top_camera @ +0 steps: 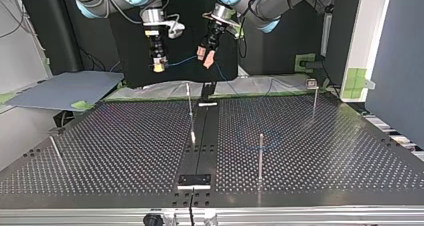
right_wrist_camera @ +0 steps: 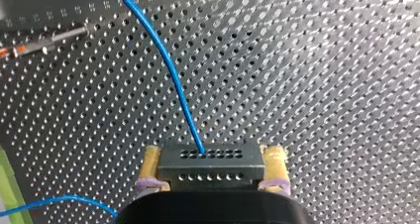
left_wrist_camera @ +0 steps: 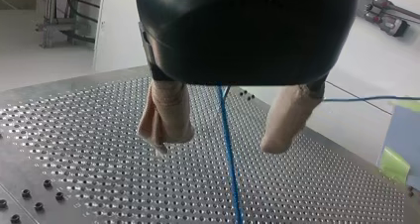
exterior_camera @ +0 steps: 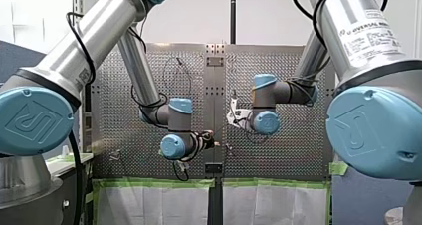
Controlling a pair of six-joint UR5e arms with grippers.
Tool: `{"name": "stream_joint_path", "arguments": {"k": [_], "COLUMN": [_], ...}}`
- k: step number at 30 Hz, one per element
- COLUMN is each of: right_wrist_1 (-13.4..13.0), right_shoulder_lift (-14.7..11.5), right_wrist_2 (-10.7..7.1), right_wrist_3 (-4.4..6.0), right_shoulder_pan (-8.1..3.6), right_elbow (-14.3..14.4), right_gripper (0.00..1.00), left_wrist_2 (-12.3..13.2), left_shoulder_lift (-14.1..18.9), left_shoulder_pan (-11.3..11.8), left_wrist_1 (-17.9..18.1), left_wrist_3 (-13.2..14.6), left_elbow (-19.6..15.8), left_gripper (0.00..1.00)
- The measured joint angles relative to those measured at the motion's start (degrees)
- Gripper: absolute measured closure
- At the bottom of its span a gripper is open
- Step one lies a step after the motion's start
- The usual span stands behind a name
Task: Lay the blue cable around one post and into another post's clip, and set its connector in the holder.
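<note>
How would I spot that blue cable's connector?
Start at the big perforated metal table. Over it, my right gripper pinches a small black plastic block between yellow pads. It alone is where the thin blue cable ends, plugged into its holed face.

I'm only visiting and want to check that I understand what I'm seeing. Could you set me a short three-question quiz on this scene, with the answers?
1. True or false: the black connector is lying on the table.
2. Pick one: the blue cable passes my left arm's fingers, which are A) clamped on it, B) apart, with the cable loose in the gap, C) out of sight.
3. Fill in: my right arm's fingers carry pads coloured ____.

Key: 1 false, my right arm's fingers hold the connector up off the table. 2 B. 3 yellow.
</note>
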Motion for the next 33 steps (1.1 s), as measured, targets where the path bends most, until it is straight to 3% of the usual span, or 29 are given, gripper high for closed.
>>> {"name": "stream_joint_path", "arguments": {"k": [10,19,23,33], "right_wrist_1": [1.2,1.0,1.0,0.6], "right_shoulder_lift": [-0.8,-0.8,-0.8,-0.7], "right_wrist_2": [0.48,0.72,0.64,0.56], "right_wrist_3": [0.27,1.06,1.28,1.37], "right_shoulder_pan": [1.66,3.03,3.57,4.26], "right_elbow": [0.0,0.0,0.0,0.0], "right_gripper": [0.82,0.82,0.82,0.82], "left_wrist_2": [-5.2,-8.5,-8.7,-8.5], "left_shoulder_lift": [0.0,0.0,0.0,0.0], "left_shoulder_pan": [-0.1,0.1,0.0,-0.2], "left_wrist_1": [0.0,0.4,0.6,1.1], "left_wrist_3": [1.1,-2.3,-3.1,-2.2], "left_elbow": [0.0,0.0,0.0,0.0], "left_gripper": [0.00,0.00,0.00,0.00]}}
